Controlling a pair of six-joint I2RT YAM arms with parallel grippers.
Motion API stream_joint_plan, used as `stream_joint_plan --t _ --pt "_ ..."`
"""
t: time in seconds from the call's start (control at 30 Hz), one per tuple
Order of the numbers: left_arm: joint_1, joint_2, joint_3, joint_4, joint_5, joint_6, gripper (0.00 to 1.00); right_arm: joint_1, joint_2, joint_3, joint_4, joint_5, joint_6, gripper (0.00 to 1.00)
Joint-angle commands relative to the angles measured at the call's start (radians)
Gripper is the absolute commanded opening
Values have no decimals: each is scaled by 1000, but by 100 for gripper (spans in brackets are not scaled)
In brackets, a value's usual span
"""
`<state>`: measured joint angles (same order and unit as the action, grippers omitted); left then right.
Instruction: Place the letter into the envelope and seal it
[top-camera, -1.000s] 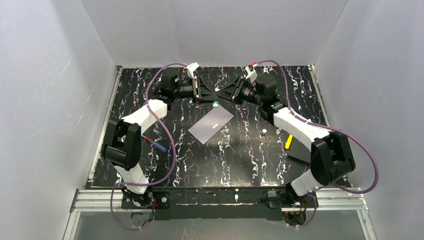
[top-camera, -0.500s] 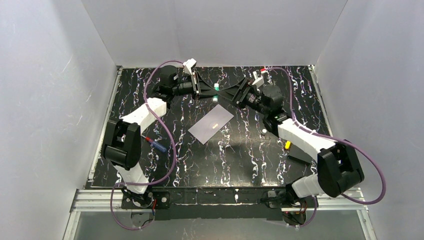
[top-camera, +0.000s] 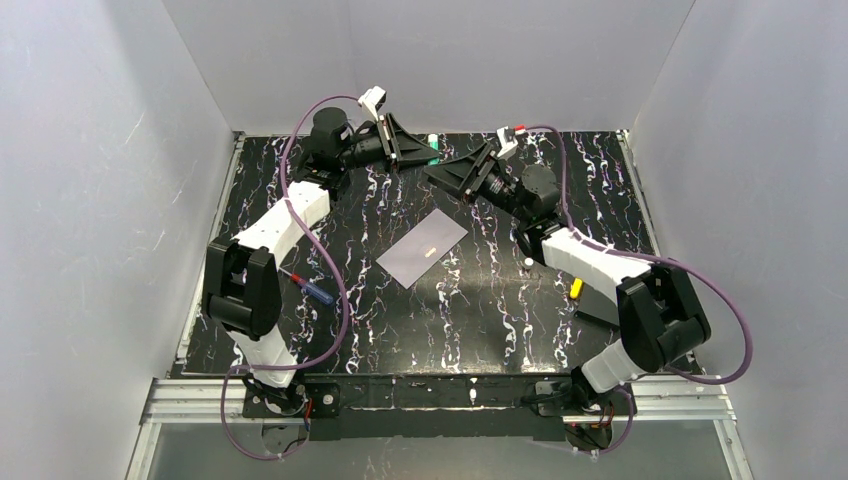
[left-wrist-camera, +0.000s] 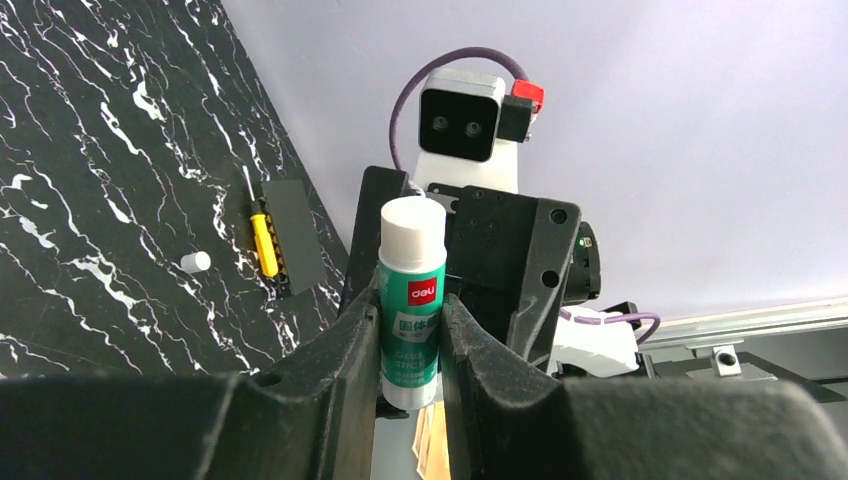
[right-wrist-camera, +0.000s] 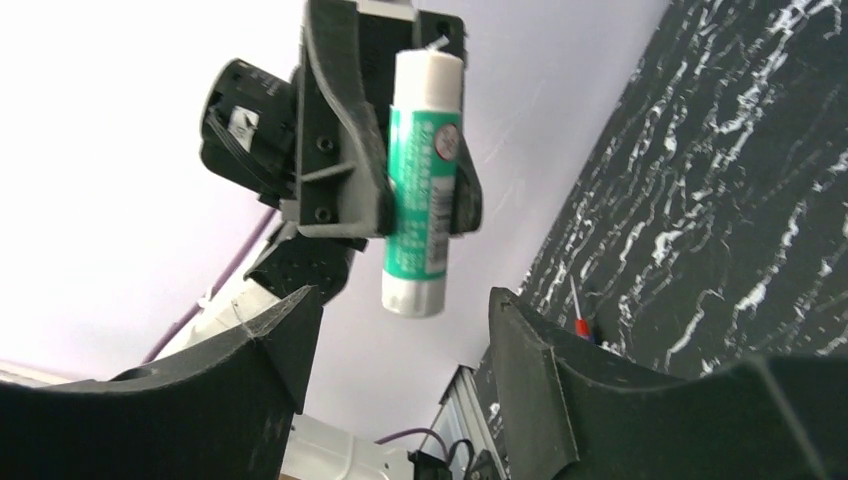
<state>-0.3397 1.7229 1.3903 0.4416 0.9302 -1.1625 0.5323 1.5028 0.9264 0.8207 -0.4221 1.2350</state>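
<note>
The pale lavender envelope (top-camera: 422, 250) lies flat at the table's middle, with a small tan patch of the letter (top-camera: 430, 251) showing on it. High over the back of the table, my left gripper (top-camera: 425, 152) (left-wrist-camera: 412, 300) is shut on a green and white glue stick (top-camera: 433, 156) (left-wrist-camera: 411, 250) (right-wrist-camera: 422, 170). My right gripper (top-camera: 440, 170) (right-wrist-camera: 405, 300) faces it a short way off, jaws open and empty, touching nothing. Under the left fingers, a strip of tan paper (left-wrist-camera: 432, 448) shows far below.
A small white cap (top-camera: 527, 263) (left-wrist-camera: 196, 262) lies right of the envelope. A yellow-handled tool (top-camera: 577, 287) and a flat black rectangle (top-camera: 600, 303) lie at the right. A red and blue pen-like tool (top-camera: 310, 288) lies at the left. Pale walls enclose the table.
The right gripper has let go of the glue stick, opened and moved up a little. The left gripper has carried the stick up and toward the back.
</note>
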Motion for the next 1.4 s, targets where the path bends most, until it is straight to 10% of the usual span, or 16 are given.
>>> stream_joint_plan --t 0.0,0.43,0.63,1.0,1.2,1.37 --pt "1 -29 46 23 11 -25 0 3 27 62 172 3 73 69" --pt "1 -62 -3 -13 -58 33 0 3 47 140 -178 38 -103 3" --pt "2 -56 70 -575 -293 336 0 6 126 308 -650 45 -539 1" --pt "2 77 143 -783 -411 397 0 101 272 537 -1012 275 -955 1" --pt "19 52 134 -665 -264 406 0 61 152 426 -806 136 -703 67" --pt "37 -12 55 -403 -64 306 0 0 15 172 -379 58 -285 78"
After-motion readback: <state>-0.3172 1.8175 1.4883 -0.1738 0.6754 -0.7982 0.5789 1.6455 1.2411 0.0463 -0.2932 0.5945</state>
